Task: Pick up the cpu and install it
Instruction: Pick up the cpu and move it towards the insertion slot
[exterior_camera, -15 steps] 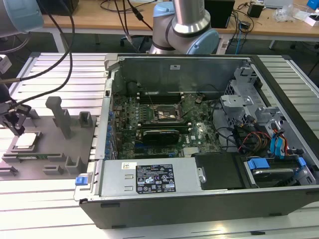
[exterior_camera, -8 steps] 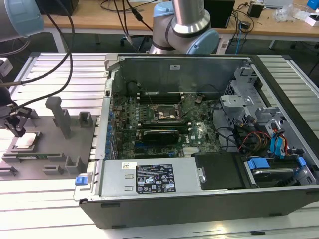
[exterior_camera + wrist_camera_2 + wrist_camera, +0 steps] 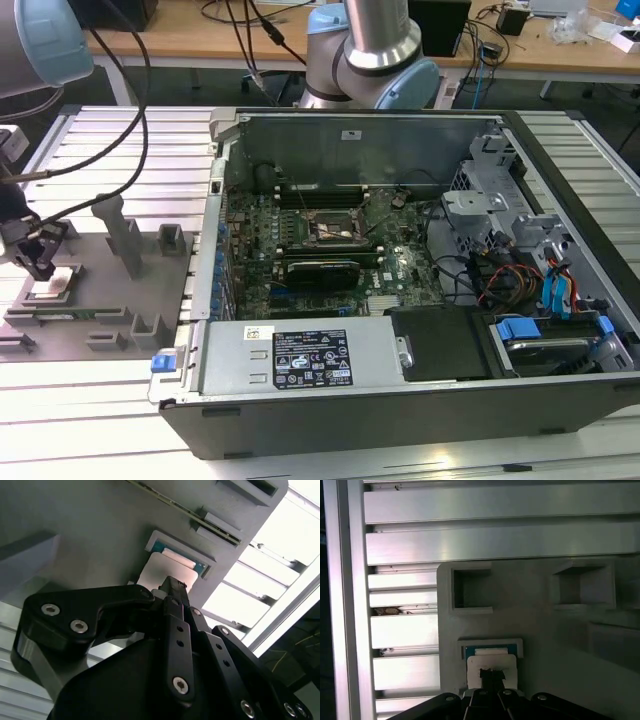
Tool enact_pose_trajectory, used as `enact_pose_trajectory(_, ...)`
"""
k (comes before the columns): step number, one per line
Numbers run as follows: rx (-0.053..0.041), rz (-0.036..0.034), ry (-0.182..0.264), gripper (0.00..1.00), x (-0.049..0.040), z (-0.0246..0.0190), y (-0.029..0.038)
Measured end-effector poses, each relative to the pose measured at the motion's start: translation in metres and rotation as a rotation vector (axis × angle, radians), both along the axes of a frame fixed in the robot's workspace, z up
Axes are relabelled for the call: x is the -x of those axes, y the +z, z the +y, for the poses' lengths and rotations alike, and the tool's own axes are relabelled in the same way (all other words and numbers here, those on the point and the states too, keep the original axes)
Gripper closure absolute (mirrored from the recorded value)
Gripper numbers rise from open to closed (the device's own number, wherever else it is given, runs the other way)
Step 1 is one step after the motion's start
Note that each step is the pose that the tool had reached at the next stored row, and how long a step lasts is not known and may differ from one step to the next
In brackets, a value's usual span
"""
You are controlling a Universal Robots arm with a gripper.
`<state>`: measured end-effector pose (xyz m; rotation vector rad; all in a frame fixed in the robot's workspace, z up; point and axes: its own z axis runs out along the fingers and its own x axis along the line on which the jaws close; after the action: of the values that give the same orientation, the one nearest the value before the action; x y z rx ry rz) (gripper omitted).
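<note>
1. A tabletop (image 3: 100,410) of ribbed, bright aluminium slats carries everything.
2. An open desktop computer case (image 3: 350,140) of grey sheet metal lies on its side. Inside are a green motherboard (image 3: 300,250) and its dark, square CPU socket (image 3: 340,228) with a metal bracket. The socket is uncovered and holds no chip.
3. A matte grey fixture plate (image 3: 100,295) lies towards the exterior view's left, well apart from the socket. Square pockets and upright posts are moulded into it.
4. The black tool (image 3: 42,268) hangs over the plate's far left end. In both wrist views its tips (image 3: 491,672) look drawn together and hold nothing. They sit close above the middle of the chip, and contact cannot be judged.
5. The cpu (image 3: 55,287) is a thin, flat square with a pale, smooth metal top. It lies flat in a shallow pale-rimmed nest (image 3: 490,642) on the plate, with a teal edge showing at one side. The second wrist view shows the cpu (image 3: 157,572) just beyond the tool tip (image 3: 173,584).
6. The step in hand appears to be the pick-up, and the chip is not yet lifted.
   - The slick metal top offers little purchase, so a good grasp would likely take the chip by two opposite edges.
   - The tool should be squared to those edges.
   - The nest walls sit close to the chip, so it should probably come out straight and level, without scraping or tilting.
</note>
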<state>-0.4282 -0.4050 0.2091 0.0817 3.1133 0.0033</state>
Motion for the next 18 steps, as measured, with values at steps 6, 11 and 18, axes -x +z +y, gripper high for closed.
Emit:
enact_pose_trajectory(6,-0.0001,-0.0001,0.010,0.89,-0.0006,-0.0003,-0.0024)
enact_pose_trajectory(11,0.0000,0.0000,0.010,0.89,-0.0014,-0.0003,-0.0027)
enact_pose_trajectory(18,0.0000,0.0000,0.010,0.70,-0.0016,-0.0003,-0.0030)
